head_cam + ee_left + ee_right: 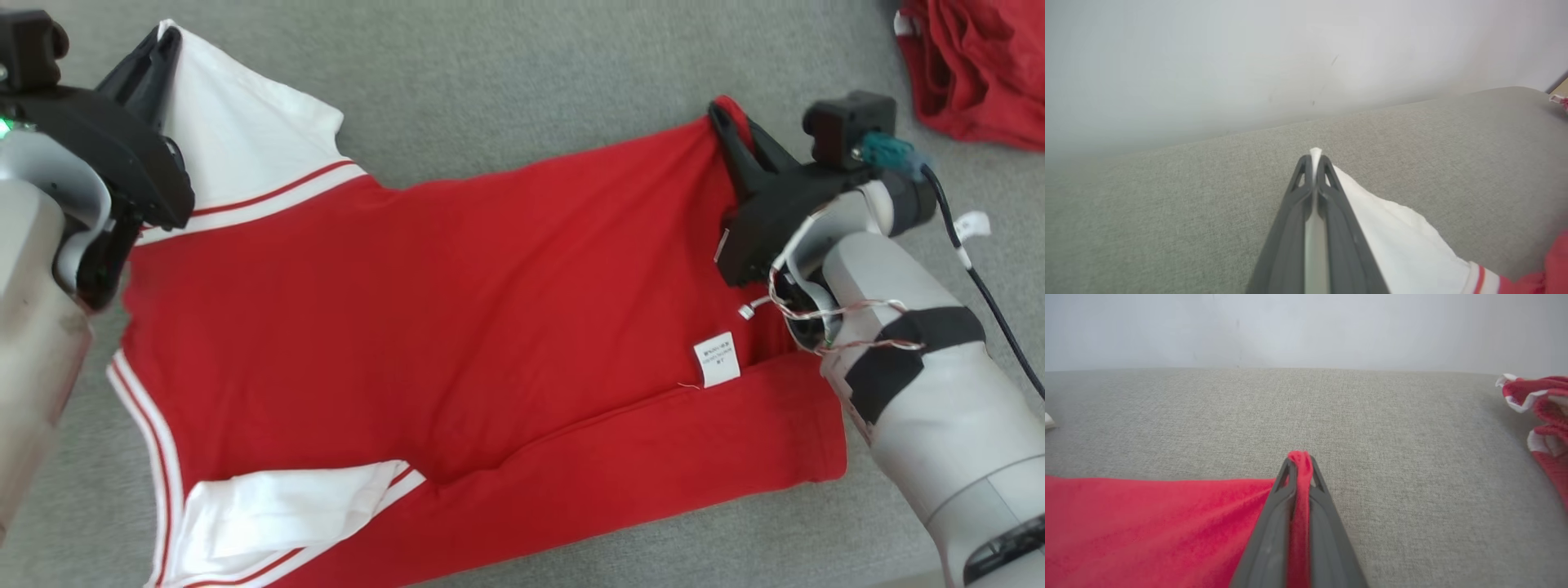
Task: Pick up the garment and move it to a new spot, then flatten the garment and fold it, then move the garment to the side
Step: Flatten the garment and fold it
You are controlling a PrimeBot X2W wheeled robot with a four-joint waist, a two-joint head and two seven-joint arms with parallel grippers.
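Observation:
The garment (457, 310), a red shirt with white sleeves and red-striped trim, lies spread on the grey cushion. My left gripper (163, 45) is shut on the tip of its far white sleeve; in the left wrist view the white cloth (1400, 232) is pinched between the fingertips of the left gripper (1314, 157). My right gripper (722, 114) is shut on the far red hem corner; in the right wrist view a red fold (1299, 506) runs between the closed fingers of the right gripper (1299, 459). A white label (717, 358) shows near the hem.
Another red and white garment (971, 65) lies bunched at the far right, also seen in the right wrist view as a crumpled heap (1543, 412). The grey cushion (506, 90) stretches beyond the shirt up to a pale wall (1306, 326).

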